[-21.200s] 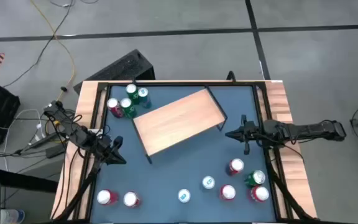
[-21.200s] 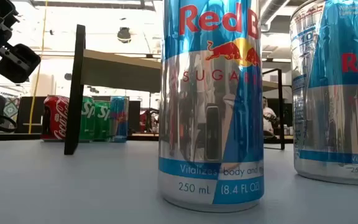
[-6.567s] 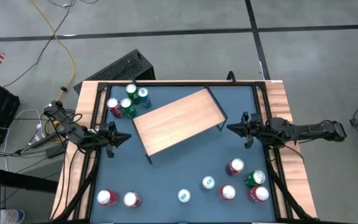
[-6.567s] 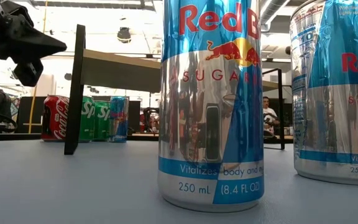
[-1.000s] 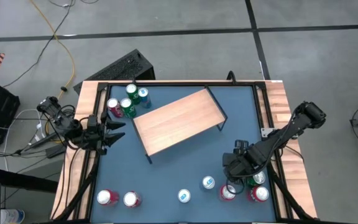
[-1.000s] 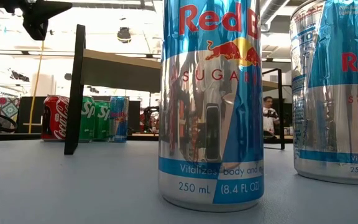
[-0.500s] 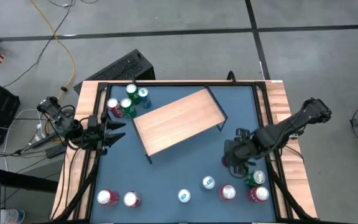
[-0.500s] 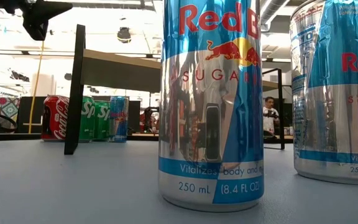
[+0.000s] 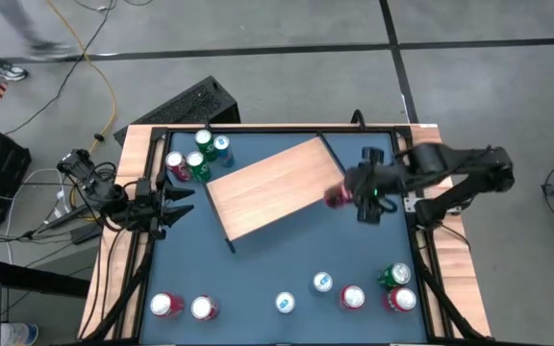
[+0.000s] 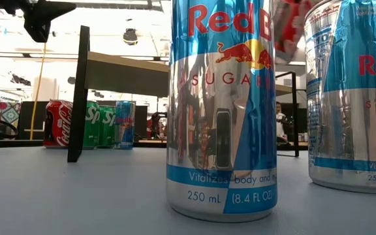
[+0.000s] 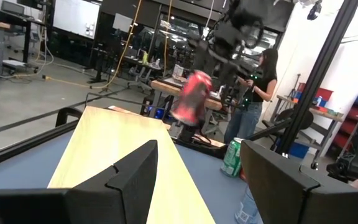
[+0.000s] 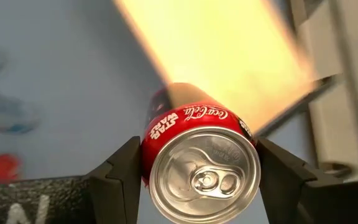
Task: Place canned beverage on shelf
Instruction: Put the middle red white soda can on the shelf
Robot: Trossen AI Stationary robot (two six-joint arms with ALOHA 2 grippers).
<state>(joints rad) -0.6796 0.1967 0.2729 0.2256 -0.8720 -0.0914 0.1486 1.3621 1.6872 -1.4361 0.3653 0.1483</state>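
Right gripper (image 12: 197,180) pinches a glossy red can (image 12: 197,165) — left gripper (image 9: 183,200) spread.

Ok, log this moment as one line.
right gripper: shut on red cola can, carried at shelf end | left gripper: open, idle at table's left edge

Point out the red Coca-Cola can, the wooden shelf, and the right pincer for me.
Red Coca-Cola can (image 12: 199,176): right wrist view, on its silver lid.
Shelf (image 9: 267,187): high view, middle of its light wood board.
Right pincer (image 9: 339,198): high view, between its fingertips, shut on the can.
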